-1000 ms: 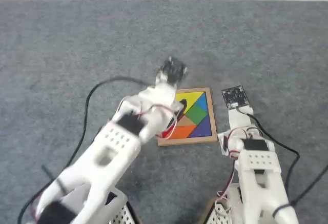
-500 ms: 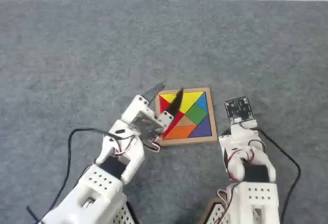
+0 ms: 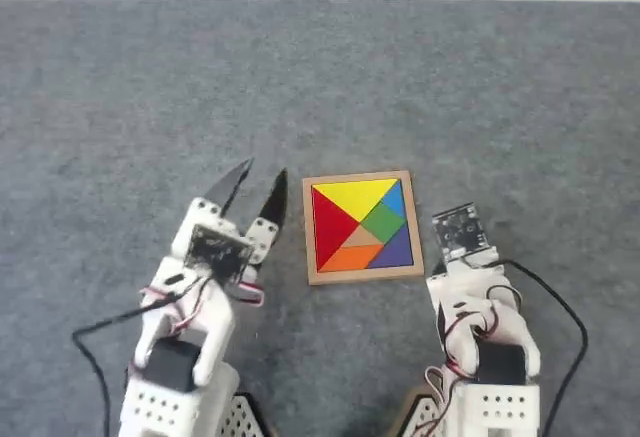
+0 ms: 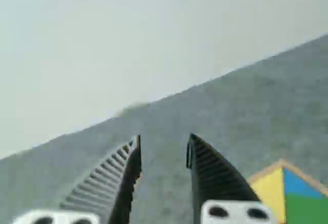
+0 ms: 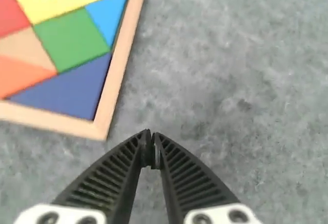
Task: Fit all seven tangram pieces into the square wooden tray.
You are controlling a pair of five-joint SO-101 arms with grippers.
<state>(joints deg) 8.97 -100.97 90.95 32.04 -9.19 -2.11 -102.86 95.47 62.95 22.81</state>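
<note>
Left gripper (image 3: 264, 169) pulled back off tray (image 3: 360, 275), fingers spread, empty; right gripper (image 5: 150, 136) pressed together beside it (idle); all seven pieces (image 3: 355, 197) seated, task looks done

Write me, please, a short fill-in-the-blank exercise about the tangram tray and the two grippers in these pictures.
1. The square wooden tray holds ___ coloured tangram pieces.
2. The left gripper, beside the tray, is ___.
3. The right gripper, over the grey carpet, is ___.
4. The large triangle against the tray's far rim is coloured ___.

Missing words: seven; open; shut; yellow.
</note>
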